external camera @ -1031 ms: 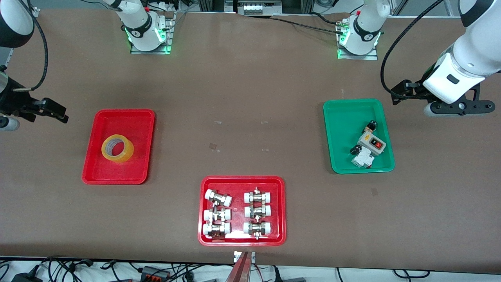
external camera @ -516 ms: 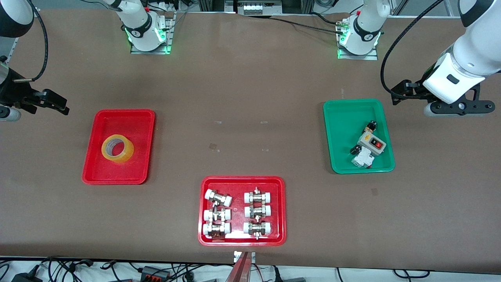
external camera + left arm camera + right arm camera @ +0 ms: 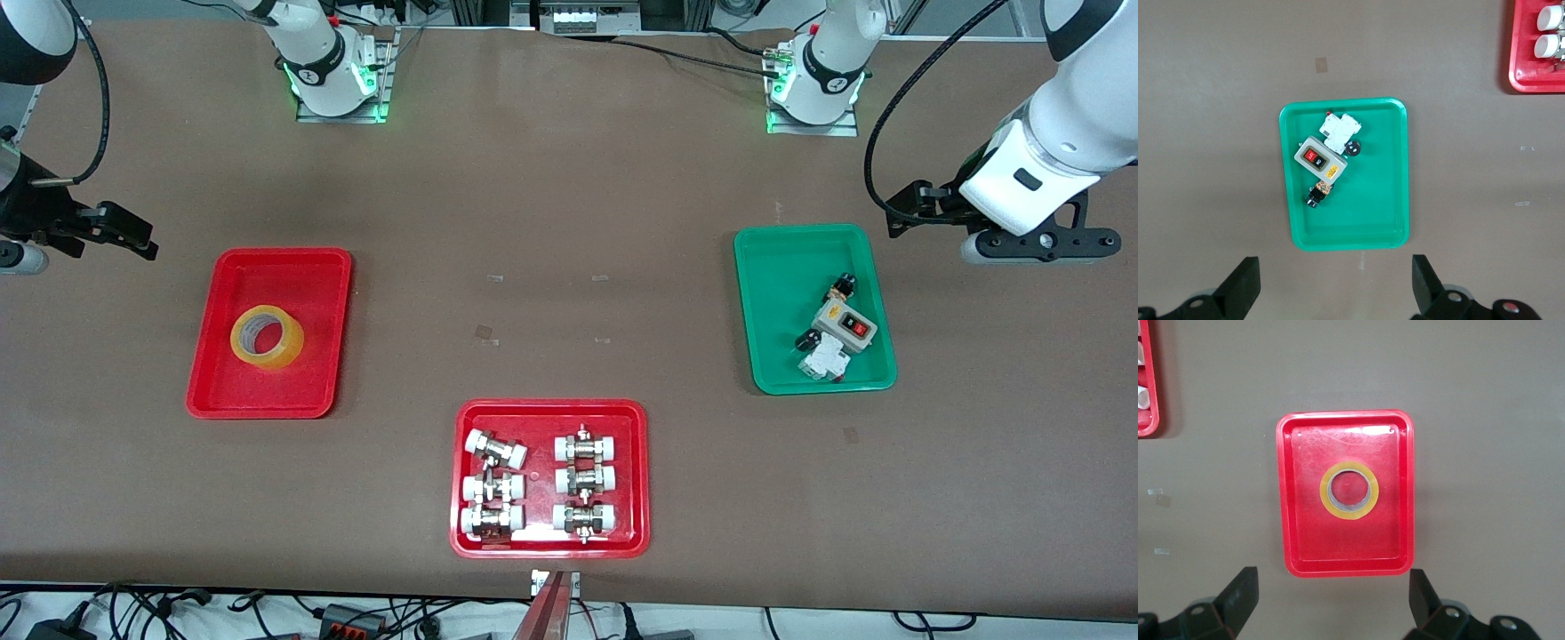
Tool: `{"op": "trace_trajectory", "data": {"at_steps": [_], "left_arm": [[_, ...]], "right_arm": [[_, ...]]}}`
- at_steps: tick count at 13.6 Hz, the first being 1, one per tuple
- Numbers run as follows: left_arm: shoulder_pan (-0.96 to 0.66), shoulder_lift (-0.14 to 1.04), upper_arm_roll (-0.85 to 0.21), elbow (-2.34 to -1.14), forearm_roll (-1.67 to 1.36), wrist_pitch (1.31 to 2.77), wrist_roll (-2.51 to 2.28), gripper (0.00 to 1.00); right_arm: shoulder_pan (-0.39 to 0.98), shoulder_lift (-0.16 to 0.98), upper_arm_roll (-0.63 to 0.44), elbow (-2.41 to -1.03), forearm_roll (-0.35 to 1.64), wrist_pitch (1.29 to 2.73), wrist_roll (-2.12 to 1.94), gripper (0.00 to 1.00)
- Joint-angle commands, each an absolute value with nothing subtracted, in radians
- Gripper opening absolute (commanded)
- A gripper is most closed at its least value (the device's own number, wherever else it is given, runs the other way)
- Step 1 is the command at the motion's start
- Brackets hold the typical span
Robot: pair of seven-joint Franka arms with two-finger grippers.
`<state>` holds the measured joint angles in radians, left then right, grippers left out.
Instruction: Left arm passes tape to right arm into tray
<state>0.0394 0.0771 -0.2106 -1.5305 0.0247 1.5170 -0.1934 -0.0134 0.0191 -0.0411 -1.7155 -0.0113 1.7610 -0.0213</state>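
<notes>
Well apart from both open claws, tape [image 3: 267, 337] lies inside tray [image 3: 222, 391].

You can read no text anywhere here; the switch box [image 3: 1319, 160] in the green tray [image 3: 1395, 173] bears red and black buttons whose markings stay illegible.

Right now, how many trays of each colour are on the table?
Red trays: 2, the tray holding the tape, and the fittings tray
Green trays: 1, the green tray
Total: 3
</notes>
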Motion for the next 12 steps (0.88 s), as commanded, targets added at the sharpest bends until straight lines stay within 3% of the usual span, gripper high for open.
{"op": "trace_trajectory", "data": {"at_steps": [1, 12], "left_arm": [[0.043, 0.089, -0.212, -1.509, 0.006, 1.502, -0.178, 1.00], [0.043, 0.089, -0.212, -1.509, 0.006, 1.500, -0.178, 1.00]], "right_arm": [[-0.054, 0.008, -0.002, -1.713, -0.012, 1.744, -0.040, 1.00], [-0.055, -0.002, 0.003, -1.713, -0.012, 1.695, -0.043, 1.00]]}}
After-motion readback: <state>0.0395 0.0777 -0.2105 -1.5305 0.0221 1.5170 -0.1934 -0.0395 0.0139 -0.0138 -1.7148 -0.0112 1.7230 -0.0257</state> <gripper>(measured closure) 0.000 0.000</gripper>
